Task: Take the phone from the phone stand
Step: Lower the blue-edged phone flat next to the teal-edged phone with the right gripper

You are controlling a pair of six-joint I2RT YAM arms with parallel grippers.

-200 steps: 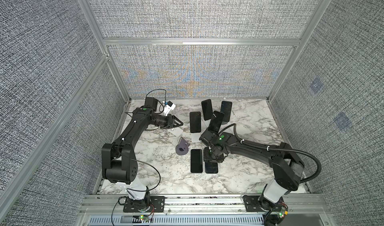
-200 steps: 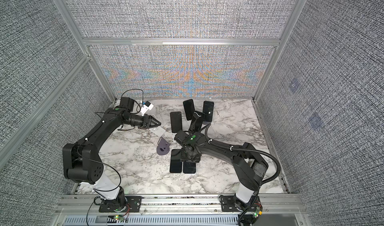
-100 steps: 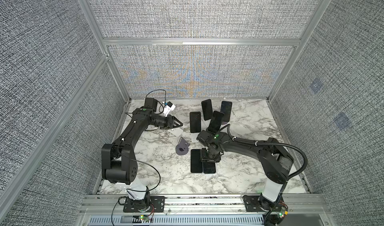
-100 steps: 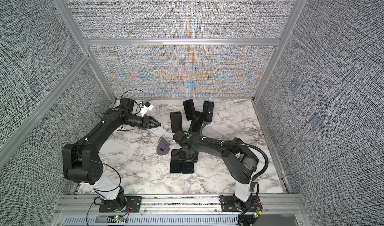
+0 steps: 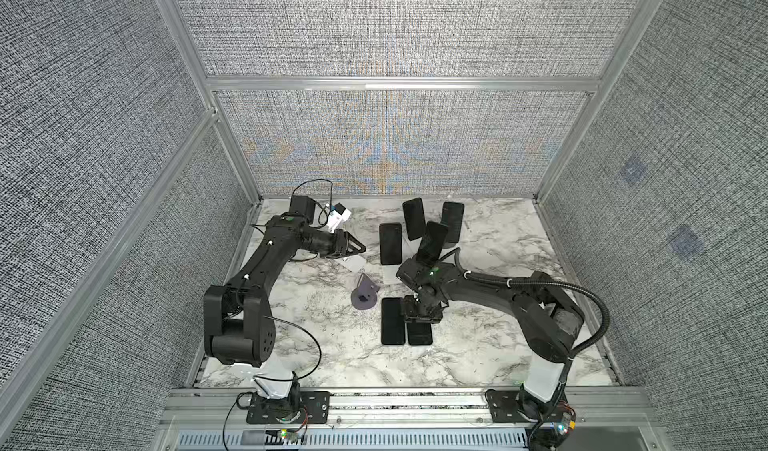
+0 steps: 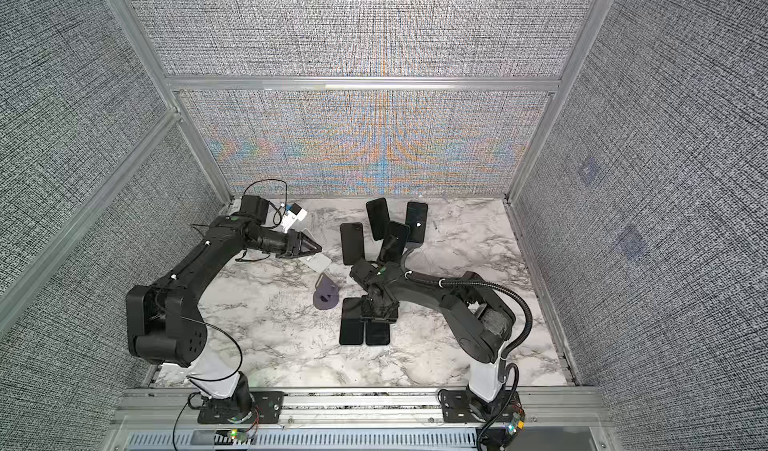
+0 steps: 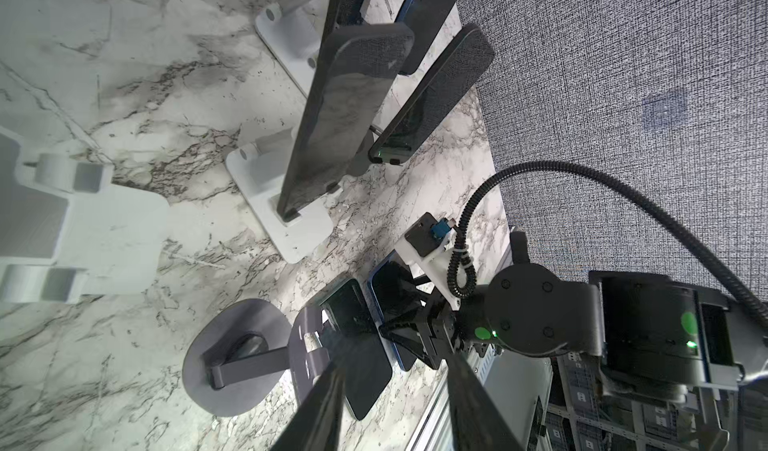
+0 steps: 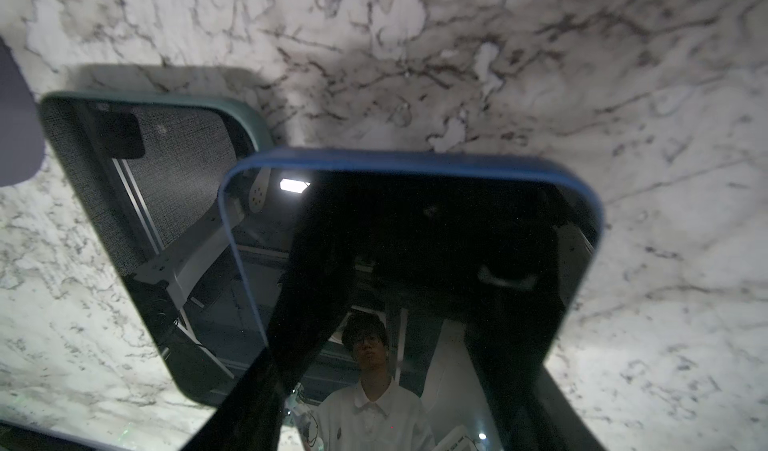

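We clamp the blue-cased phone [image 8: 415, 228] by its sides in our right gripper [image 5: 419, 315], middle of the counter [image 5: 498, 345]; our left gripper [image 5: 362, 247] hangs half-open, just left of centre.

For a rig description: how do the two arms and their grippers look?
The left arm and right arm are black on white bases, with green lights. A ribbed black hose follows the right arm. The left gripper and right gripper have black triangular fingers.

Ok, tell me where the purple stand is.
In both top views the purple stand sits mid-table, empty, just left of the nearest flat phone.
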